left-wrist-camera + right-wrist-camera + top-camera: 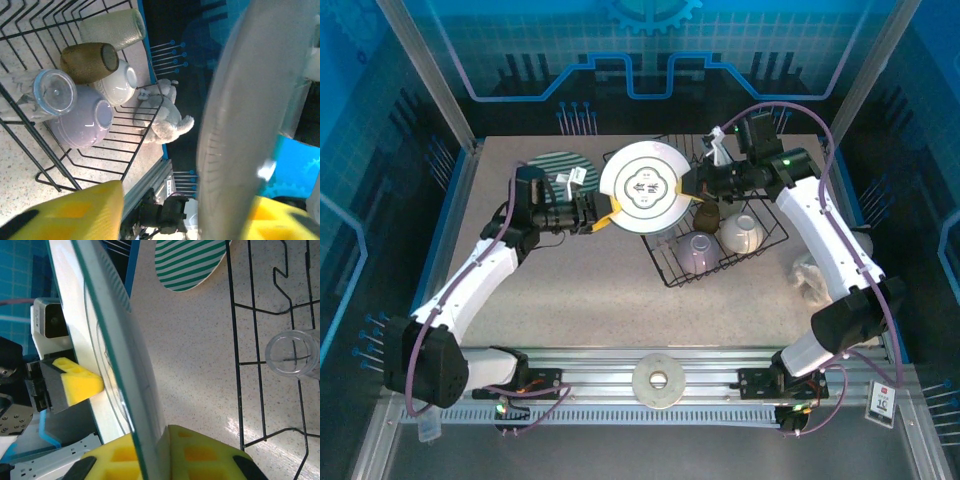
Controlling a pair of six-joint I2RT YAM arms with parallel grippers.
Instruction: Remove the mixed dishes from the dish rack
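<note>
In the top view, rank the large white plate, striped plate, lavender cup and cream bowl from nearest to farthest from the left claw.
From the left claw:
1. large white plate, between its fingers
2. striped plate, on the table, farther back
3. lavender cup, in the rack
4. cream bowl, right of that cup

A speckled beige table (pixel 570 290) stands inside blue circuit-patterned walls (pixel 520 40) with aluminium posts (pixel 432 70), evenly lit.
</note>
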